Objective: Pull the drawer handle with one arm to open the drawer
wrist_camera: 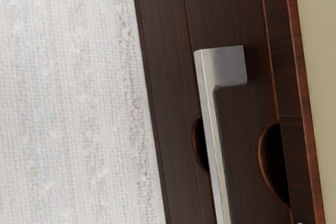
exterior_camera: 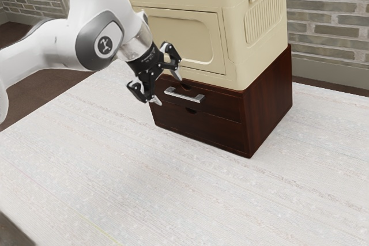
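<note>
The boxy wooden cabinet (exterior_camera: 268, 102) was dark red-brown, its straight metal handle (wrist_camera: 212, 129) silver-grey. The rounded, boxy plastic bin (exterior_camera: 233, 38) was cream. The flat woven cloth (exterior_camera: 173, 200) was off-white with faint, perhaps bluish, streaks.

Could pass over the pale cloth (exterior_camera: 144, 188) on the near side, and behind the handle (wrist_camera: 211, 129), between its posts. Was blocked by the cabinet (exterior_camera: 268, 105), the cream box (exterior_camera: 233, 33) atop it, the brick wall (exterior_camera: 328, 27) far behind.

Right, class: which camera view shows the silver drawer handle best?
The wrist view: the silver drawer handle looms large there, one squared end post plain, its other end cut off. The exterior view shows it small but whole, both ends included.
</note>
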Controlling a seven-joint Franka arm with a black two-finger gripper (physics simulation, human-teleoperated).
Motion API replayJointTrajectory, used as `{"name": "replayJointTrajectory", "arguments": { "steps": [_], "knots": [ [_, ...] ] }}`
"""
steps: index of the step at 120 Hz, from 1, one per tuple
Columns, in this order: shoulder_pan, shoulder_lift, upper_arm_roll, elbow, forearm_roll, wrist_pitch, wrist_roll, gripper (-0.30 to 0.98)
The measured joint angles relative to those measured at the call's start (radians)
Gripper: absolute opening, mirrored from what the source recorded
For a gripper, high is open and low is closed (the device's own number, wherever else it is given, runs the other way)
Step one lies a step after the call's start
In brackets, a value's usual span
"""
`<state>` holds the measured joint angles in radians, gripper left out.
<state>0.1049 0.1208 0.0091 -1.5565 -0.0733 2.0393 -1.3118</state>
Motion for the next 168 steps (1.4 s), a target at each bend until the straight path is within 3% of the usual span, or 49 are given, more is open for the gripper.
{"name": "replayJointTrajectory", "arguments": {
  "steps": [47, 168],
  "knots": [
    [0.002, 0.019, 0.0, -0.039, 0.0, 0.069, -0.054, 0.41],
    [0.004, 0.066, -0.003, -0.052, -0.005, 0.158, -0.102, 0.35]
  ]
}}
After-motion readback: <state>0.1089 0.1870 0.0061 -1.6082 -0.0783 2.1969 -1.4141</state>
